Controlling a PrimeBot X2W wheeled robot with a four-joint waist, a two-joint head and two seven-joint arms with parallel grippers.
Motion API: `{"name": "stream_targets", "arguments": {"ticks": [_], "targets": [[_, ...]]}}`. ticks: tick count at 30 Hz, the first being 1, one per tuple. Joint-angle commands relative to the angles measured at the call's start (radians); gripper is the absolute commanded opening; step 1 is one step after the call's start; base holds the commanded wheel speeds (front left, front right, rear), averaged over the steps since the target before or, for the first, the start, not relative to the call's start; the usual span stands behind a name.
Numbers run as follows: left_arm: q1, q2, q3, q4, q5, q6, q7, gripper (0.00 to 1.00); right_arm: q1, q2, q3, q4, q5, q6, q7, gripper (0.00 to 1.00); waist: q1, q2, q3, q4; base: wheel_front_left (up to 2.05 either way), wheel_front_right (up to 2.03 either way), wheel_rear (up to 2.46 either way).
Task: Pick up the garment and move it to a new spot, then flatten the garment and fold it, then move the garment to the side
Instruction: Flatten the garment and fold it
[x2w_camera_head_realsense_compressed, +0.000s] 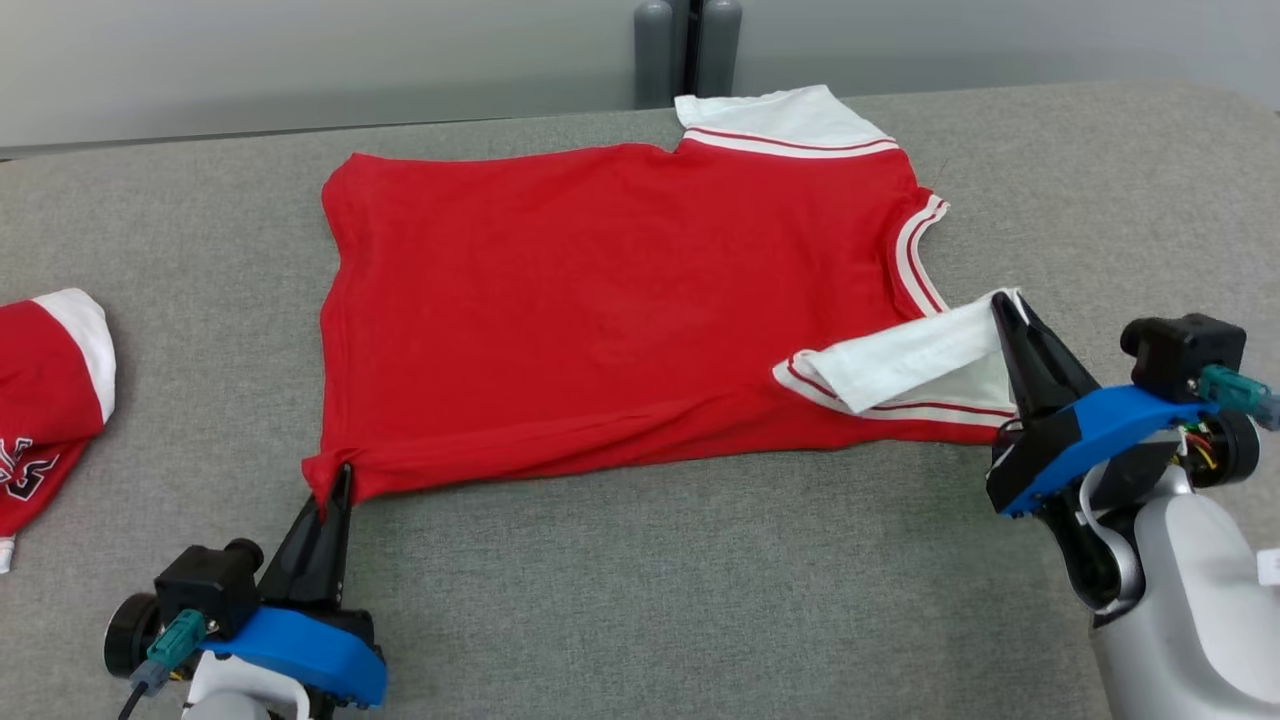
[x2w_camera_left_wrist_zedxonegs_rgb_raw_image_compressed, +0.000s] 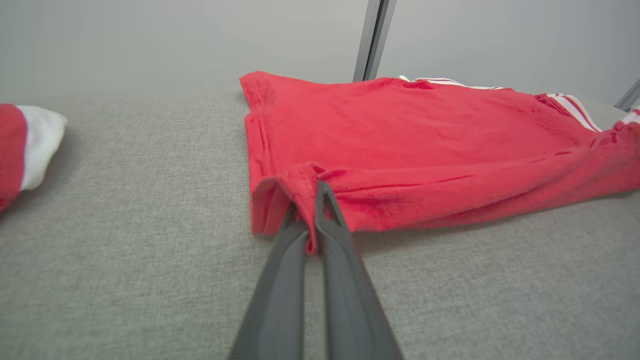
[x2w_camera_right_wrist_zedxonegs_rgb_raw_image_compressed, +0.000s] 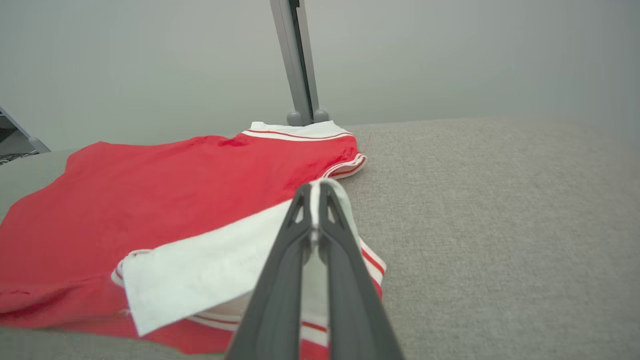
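- At the far left edge of the head view, a bunched red-and-white cloth (x2w_camera_head_realsense_compressed: 50, 390) lies on the grey table (x2w_camera_head_realsense_compressed: 700, 600), well apart from the shirt. In the left wrist view it sits at the left edge (x2w_camera_left_wrist_zedxonegs_rgb_raw_image_compressed: 25, 145).
- At the lower left, the left gripper (x2w_camera_head_realsense_compressed: 338, 480) points up the frame. Its two dark fingers are pressed together on the lower-left hem corner of the garment (x2w_camera_head_realsense_compressed: 600, 300). The left wrist view shows the gripper (x2w_camera_left_wrist_zedxonegs_rgb_raw_image_compressed: 307, 197) with red fabric pinched between the fingers and the corner raised into a small curl.
- Across the middle of the frame, the garment (x2w_camera_left_wrist_zedxonegs_rgb_raw_image_compressed: 410, 135) lies spread mostly flat on the table, hem toward frame left. A low ridge of cloth runs along its bottom edge.
- At the upper centre, the far sleeve (x2w_camera_head_realsense_compressed: 790, 120), white with red stripes, lies flat at the top edge of the garment. Two grey posts (x2w_camera_head_realsense_compressed: 688, 45) stand just behind it.
- To the right of centre, the striped neckline (x2w_camera_head_realsense_compressed: 922, 250) curves along the right edge of the garment.
- Below the neckline, the near sleeve (x2w_camera_head_realsense_compressed: 900, 365) is folded back over the red body.
- At the right, the right gripper (x2w_camera_head_realsense_compressed: 1003, 305) is clamped narrow on the raised right edge of the near sleeve. The right wrist view shows the gripper (x2w_camera_right_wrist_zedxonegs_rgb_raw_image_compressed: 314, 192) with white cloth between its fingers.
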Motion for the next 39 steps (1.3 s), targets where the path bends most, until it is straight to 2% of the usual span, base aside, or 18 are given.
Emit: {"name": "stream_targets", "arguments": {"ticks": [1,9,18,19,20,21,22,30,39], "targets": [[-0.028,0.009,-0.004,-0.009,0.009,-0.003,0.007,0.00,-0.049,-0.011,0.009,0.051,-0.001,0.000,-0.007,0.00,-0.0002,-0.0001,0.010,0.009,0.00,0.00,0.00],[-0.120,0.034,-0.038,0.004,0.016,-0.018,0.036,0.00,-0.206,-0.027,0.037,0.261,-0.004,0.000,-0.057,0.00,-0.0002,-0.0001,0.047,0.031,0.00,0.00,0.00],[-0.212,0.056,-0.079,0.081,-0.001,-0.028,0.041,0.00,-0.316,-0.020,0.076,0.423,0.004,0.000,-0.146,0.00,-0.0002,-0.0001,0.076,0.020,0.00,0.00,0.00],[-0.220,0.057,-0.081,0.090,-0.004,-0.029,0.037,0.33,-0.322,-0.020,0.081,0.436,0.004,0.000,-0.159,0.34,-0.0002,-0.0001,0.078,0.019,0.00,0.00,0.00],[-0.226,0.057,-0.083,0.099,-0.008,-0.030,0.033,0.52,-0.329,-0.019,0.086,0.450,0.007,0.000,-0.176,0.53,-0.0002,-0.0001,0.079,0.017,0.00,0.00,0.00],[-0.226,0.057,-0.083,0.099,-0.008,-0.030,0.033,0.52,-0.329,-0.019,0.086,0.450,0.007,0.000,-0.176,0.53,-0.0002,-0.0001,0.079,0.017,0.00,0.00,0.00],[-0.230,0.058,-0.084,0.109,-0.008,-0.031,0.030,1.00,-0.336,-0.018,0.090,0.459,0.012,0.000,-0.193,1.00,-0.0002,-0.0001,0.080,0.016,0.00,0.00,0.00],[-0.219,0.039,-0.068,0.161,-0.018,-0.029,-0.008,1.00,-0.298,-0.052,0.131,0.510,0.012,0.000,-0.297,1.00,-0.0002,-0.0001,0.051,0.013,0.00,0.00,0.00],[-0.157,0.012,-0.046,0.181,-0.023,-0.019,-0.018,1.00,-0.168,-0.107,0.157,0.483,0.012,0.000,-0.306,1.00,-0.0002,-0.0001,0.019,0.008,0.00,0.00,0.00]]}}
